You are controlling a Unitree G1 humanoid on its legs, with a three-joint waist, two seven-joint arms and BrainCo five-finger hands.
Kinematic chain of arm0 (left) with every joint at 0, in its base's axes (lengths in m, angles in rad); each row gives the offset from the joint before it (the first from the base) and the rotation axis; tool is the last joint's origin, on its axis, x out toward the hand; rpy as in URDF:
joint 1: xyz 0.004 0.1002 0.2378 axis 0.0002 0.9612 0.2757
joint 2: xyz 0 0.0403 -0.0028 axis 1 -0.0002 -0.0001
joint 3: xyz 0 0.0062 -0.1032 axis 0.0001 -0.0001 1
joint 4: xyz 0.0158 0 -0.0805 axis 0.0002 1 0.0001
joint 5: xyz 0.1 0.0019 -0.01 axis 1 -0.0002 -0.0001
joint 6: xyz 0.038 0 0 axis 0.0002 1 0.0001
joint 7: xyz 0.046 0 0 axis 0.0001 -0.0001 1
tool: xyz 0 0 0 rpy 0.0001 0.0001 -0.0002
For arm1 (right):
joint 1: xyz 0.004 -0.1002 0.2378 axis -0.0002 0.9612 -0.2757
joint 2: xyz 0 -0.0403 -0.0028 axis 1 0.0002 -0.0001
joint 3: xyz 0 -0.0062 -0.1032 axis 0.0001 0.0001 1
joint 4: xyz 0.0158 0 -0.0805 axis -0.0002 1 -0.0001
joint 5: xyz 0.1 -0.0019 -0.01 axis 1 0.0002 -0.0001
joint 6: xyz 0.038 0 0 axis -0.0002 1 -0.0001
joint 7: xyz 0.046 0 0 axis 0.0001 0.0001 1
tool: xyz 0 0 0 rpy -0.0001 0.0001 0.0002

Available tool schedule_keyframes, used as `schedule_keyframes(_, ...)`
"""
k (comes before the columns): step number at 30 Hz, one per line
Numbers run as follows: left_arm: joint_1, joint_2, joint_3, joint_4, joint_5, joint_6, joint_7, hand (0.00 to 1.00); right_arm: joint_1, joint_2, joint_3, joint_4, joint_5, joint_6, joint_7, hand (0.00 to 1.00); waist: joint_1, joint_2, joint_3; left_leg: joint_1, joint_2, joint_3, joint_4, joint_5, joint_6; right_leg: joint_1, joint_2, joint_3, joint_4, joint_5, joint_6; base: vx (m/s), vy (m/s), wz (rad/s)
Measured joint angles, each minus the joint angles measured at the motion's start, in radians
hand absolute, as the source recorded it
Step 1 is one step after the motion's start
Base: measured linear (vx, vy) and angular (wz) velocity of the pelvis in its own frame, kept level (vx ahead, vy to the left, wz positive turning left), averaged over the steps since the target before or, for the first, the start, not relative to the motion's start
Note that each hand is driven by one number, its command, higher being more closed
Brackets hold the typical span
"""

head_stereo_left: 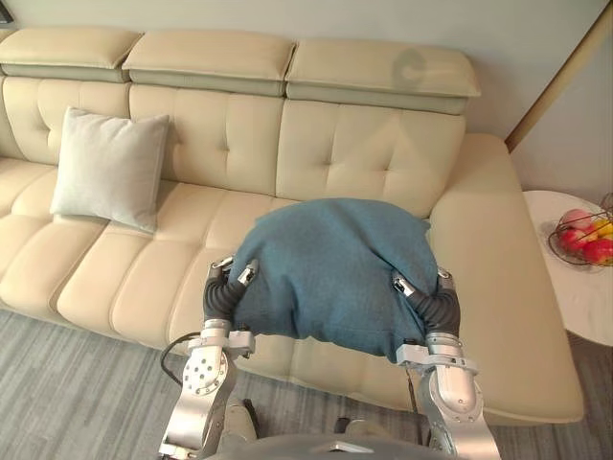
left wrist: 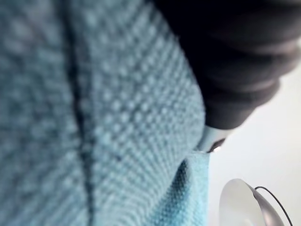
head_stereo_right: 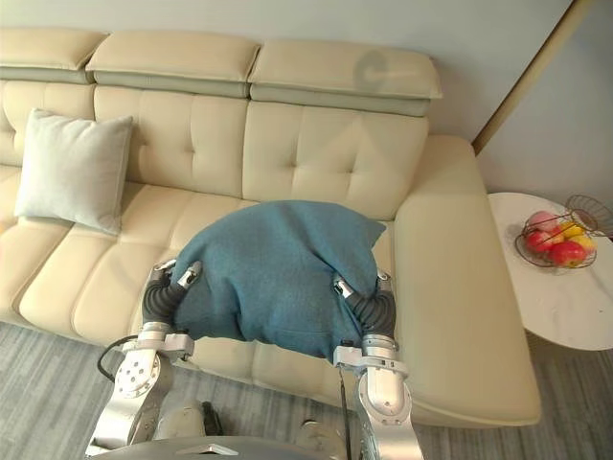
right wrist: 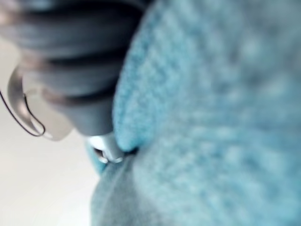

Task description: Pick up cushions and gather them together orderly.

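– Over the sofa (head_stereo_left: pixel 364 144) seat, the blue cushion (head_stereo_left: pixel 330 264) hangs between the left robot hand (head_stereo_left: pixel 225 289) and the right robot hand (head_stereo_left: pixel 436 305), both curled onto its edges.
– Only 2 edge grips. Soft fabric could slip and drop it short of the pale cushion (head_stereo_left: pixel 110 168).

Big cream sofa (head_stereo_left: pixel 335 153) with a wide armrest, sitting on grey carpet (head_stereo_left: pixel 77 383). One pale grey cushion (head_stereo_left: pixel 107 168) leans upright against the sofa's backrest near its left end. Just past the sofa's right end, a round white side table (head_stereo_left: pixel 575 287) carries a wire fruit basket (head_stereo_left: pixel 582 238).
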Motion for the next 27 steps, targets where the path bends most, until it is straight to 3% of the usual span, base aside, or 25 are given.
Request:
schedule_keyframes(1, 0.005, -0.003, 0.001, -0.004, 0.000, 0.000, 0.000, 1.00, 0.000, -0.005, 0.000, 0.002, 0.000, -0.001, 0.001, 1.00, 0.004, 0.003, -0.005, 0.008, 0.003, -0.030, -0.020, 0.018, -0.080, 0.000, 0.003, 0.009, -0.004, -0.014, 0.026, 0.17, 0.358, -0.41)
schedule_keyframes(2, 0.008, 0.008, 0.009, 0.002, 0.000, 0.002, 0.002, 1.00, -0.002, 0.026, 0.004, 0.040, -0.001, 0.001, 0.002, 1.00, 0.011, -0.040, -0.019, 0.014, -0.040, -0.022, -0.008, -0.001, -0.079, 0.001, -0.034, 0.050, -0.028, -0.021, 0.045, 0.14, 0.321, -0.25)
schedule_keyframes(3, 0.008, 0.014, 0.009, 0.001, 0.000, 0.002, 0.002, 1.00, 0.003, 0.056, 0.005, 0.052, -0.001, 0.005, 0.002, 1.00, 0.012, -0.060, -0.018, 0.012, -0.059, -0.022, -0.012, -0.003, -0.074, 0.003, -0.050, 0.052, -0.049, -0.003, 0.041, 0.10, 0.225, -0.15)
schedule_keyframes(6, 0.040, 0.035, 0.016, 0.002, 0.000, 0.004, 0.005, 1.00, 0.003, 0.091, 0.007, 0.088, -0.003, 0.013, 0.025, 1.00, 0.021, -0.071, -0.020, 0.036, -0.060, 0.008, -0.011, -0.013, -0.058, 0.004, -0.051, 0.081, -0.064, 0.047, 0.044, 0.03, 0.149, -0.28)
schedule_keyframes(11, 0.044, 0.044, 0.010, 0.006, 0.001, 0.005, 0.004, 1.00, -0.007, 0.092, 0.003, 0.119, -0.013, 0.013, 0.029, 1.00, 0.024, -0.082, -0.022, 0.049, -0.055, 0.063, -0.025, -0.029, -0.062, -0.024, -0.047, 0.167, -0.125, 0.053, 0.051, -0.09, 0.024, -0.59)
schedule_keyframes(16, -0.018, 0.057, 0.004, 0.051, 0.021, 0.020, 0.030, 1.00, -0.091, 0.086, 0.002, 0.199, -0.103, 0.014, -0.015, 1.00, -0.001, -0.098, -0.031, 0.041, -0.072, 0.076, -0.085, -0.017, -0.078, -0.102, -0.036, 0.252, -0.137, 0.084, 0.029, -0.09, 0.016, -0.43)
schedule_keyframes(21, -0.211, 0.066, 0.005, 0.119, 0.041, 0.027, 0.101, 1.00, -0.292, 0.044, 0.009, 0.311, -0.161, 0.033, -0.083, 1.00, -0.007, -0.083, -0.013, -0.068, -0.069, 0.064, -0.065, 0.022, -0.048, -0.192, -0.027, 0.267, -0.154, 0.161, 0.072, -0.01, 0.002, -0.10)
schedule_keyframes(27, -0.536, 0.081, 0.006, 0.170, 0.060, 0.027, 0.214, 1.00, -0.573, 0.033, 0.010, 0.356, -0.199, 0.063, -0.207, 1.00, 0.013, -0.053, 0.056, -0.216, -0.070, 0.055, -0.066, 0.073, -0.033, -0.363, -0.026, 0.265, -0.090, 0.181, 0.075, -0.13, 0.005, 0.04)
